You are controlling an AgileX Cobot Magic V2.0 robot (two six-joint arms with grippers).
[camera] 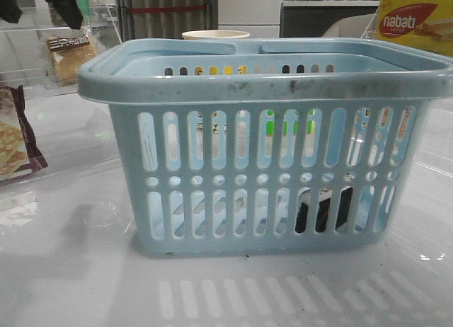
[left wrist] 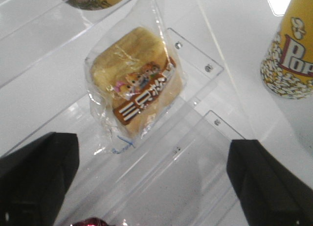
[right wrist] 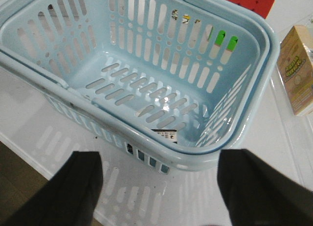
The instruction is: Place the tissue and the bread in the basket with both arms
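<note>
Both tools spread, bread [left wrist: 135,84] beyond left tool [left wrist: 151,179]

Light-blue basket [camera: 269,93], golden-brown bread [left wrist: 134,72].

Wrapped bread [left wrist: 134,84] lies flat outside the blue basket [camera: 262,86]; black tissue [camera: 324,212] inside

You have the basket [camera: 265,146] standing on the surface [camera: 71,284] at the middle, close to the front camera. The tissue [camera: 324,210] lies inside it, on the floor at its right near corner. The bread [camera: 71,54] lies far left, behind the basket. A cracker bag [camera: 15,139] lies at the left edge, nearer than the bread. The nabati box [camera: 416,23] stands far right, behind the basket.
</note>
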